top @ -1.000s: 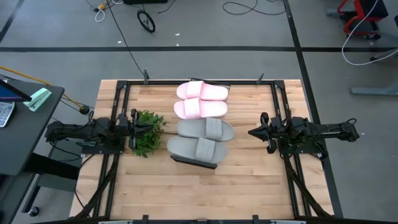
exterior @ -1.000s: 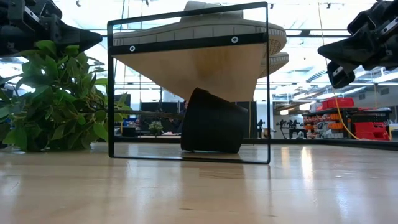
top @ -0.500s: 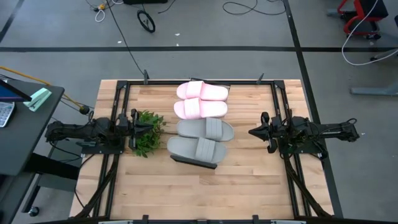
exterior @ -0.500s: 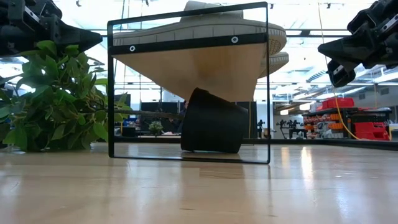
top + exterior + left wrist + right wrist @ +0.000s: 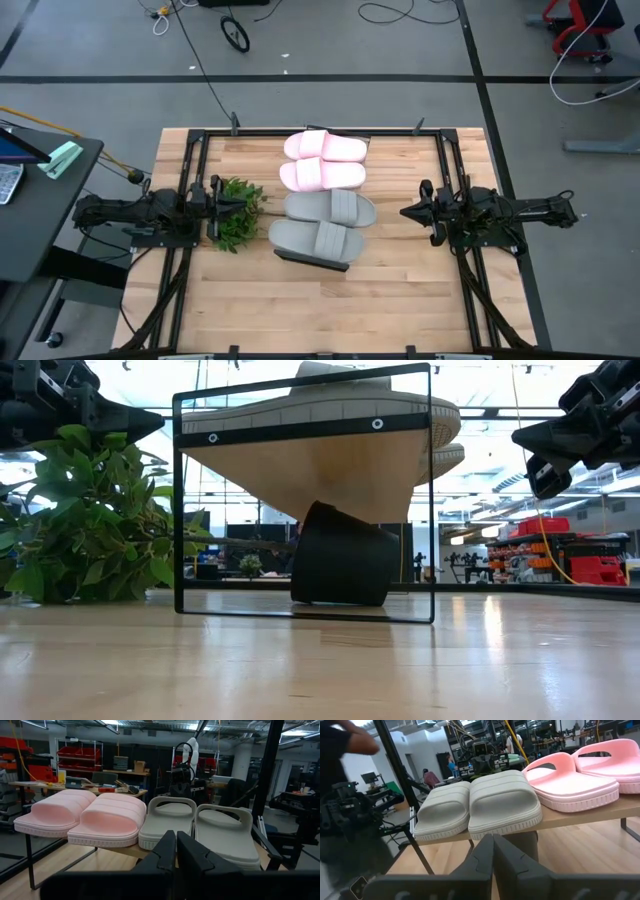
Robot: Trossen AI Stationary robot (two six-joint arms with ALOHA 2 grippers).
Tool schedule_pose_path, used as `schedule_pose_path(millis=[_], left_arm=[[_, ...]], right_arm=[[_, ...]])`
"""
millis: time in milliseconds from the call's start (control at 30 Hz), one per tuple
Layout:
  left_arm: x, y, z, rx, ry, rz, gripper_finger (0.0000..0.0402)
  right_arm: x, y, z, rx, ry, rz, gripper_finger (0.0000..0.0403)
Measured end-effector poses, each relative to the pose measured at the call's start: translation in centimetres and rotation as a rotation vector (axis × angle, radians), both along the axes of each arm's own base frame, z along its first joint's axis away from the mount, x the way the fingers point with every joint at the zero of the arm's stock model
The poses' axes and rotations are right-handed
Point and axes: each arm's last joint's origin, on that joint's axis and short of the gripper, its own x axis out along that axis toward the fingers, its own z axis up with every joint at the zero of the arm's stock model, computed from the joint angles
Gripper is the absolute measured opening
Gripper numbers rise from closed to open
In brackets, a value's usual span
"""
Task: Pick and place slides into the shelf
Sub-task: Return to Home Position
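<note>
Four slides stand side by side on the shelf (image 5: 318, 263) at the table's middle, soles down on its plank top. The two pink slides (image 5: 324, 160) are toward the far edge and the two grey slides (image 5: 322, 224) toward the near edge. The wrist views show the same row, with pink slides (image 5: 82, 817) and grey slides (image 5: 480, 805). My left gripper (image 5: 250, 204) (image 5: 175, 836) hovers shut left of the shelf, above the plant. My right gripper (image 5: 403, 212) (image 5: 492, 840) hovers shut right of the shelf. Both point level at it.
A leafy green plant (image 5: 236, 215) (image 5: 90, 520) lies tipped over on the table just left of the shelf, under my left gripper. A dark pot-like object (image 5: 342, 555) sits beneath the shelf's top. A person (image 5: 345, 742) shows beyond the table. Bare wood (image 5: 330, 310) lies toward the near edge.
</note>
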Motion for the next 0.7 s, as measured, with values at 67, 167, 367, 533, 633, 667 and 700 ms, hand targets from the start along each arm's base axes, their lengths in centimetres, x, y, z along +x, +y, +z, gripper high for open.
schedule_pose_path(millis=[67,167,367,533,633,667,700], left_arm=[[0.00,0.00,0.00,-0.001,0.000,0.000,0.0018],[0.00,0.00,0.00,0.000,0.000,0.000,0.0021],[0.00,0.00,0.00,-0.001,0.000,0.000,0.0032],[0.00,0.00,0.00,-0.001,0.000,0.000,0.0036],[0.00,0.00,0.00,0.000,0.000,0.000,0.0032],[0.00,0.00,0.00,0.000,0.000,0.000,0.0030],[0.00,0.00,0.00,-0.001,0.000,0.000,0.0028]], right_arm=[[0.00,0.00,0.00,0.000,0.000,0.000,0.0014],[0.00,0.00,0.00,0.000,0.000,0.000,0.0016],[0.00,0.00,0.00,0.000,0.000,0.000,0.0015],[0.00,0.00,0.00,0.000,0.000,0.000,0.0014],[0.00,0.00,0.00,0.000,0.000,0.000,0.0014],[0.00,0.00,0.02,0.000,-0.001,0.000,0.0014],[0.00,0.00,0.02,0.000,-0.001,0.000,0.0014]])
